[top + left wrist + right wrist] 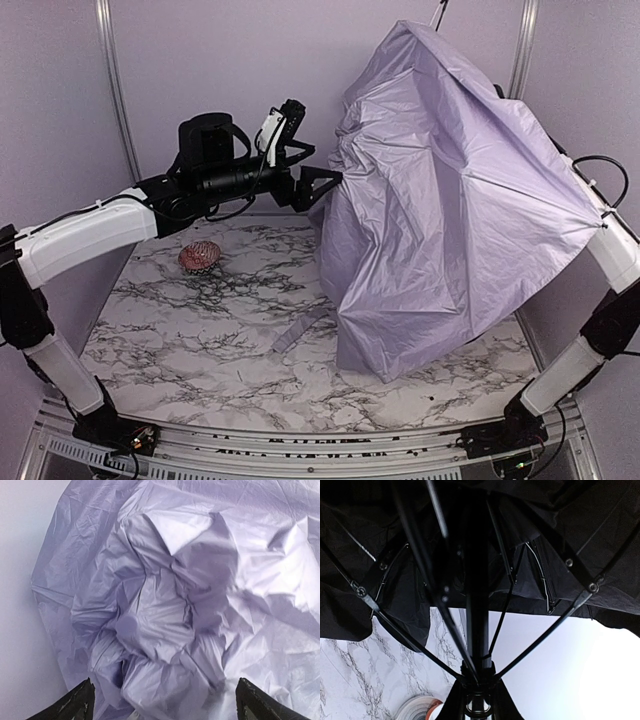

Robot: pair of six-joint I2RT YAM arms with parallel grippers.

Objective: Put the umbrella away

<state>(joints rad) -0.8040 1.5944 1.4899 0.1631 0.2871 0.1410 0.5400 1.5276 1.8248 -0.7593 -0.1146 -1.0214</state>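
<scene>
The umbrella (450,200) stands half collapsed on the right of the table, its pale lavender fabric crumpled and its lower edge resting on the marble. My left gripper (318,168) is raised at the umbrella's left side, facing it. In the left wrist view the bunched fabric (165,610) fills the frame, and the left gripper (165,707) is open wide, both fingertips off the cloth. From the right wrist I see the black lining (380,540), the ribs and the thin black shaft (479,605). My right gripper (480,707) is shut on the shaft at the runner, hidden under the canopy from above.
A small reddish-brown ball (200,255) lies on the marble table (200,350) at the back left. A narrow lavender strap (298,328) trails on the table by the umbrella's lower edge. A round pale object with a red rim (417,711) shows under the canopy. Lavender walls close in all round.
</scene>
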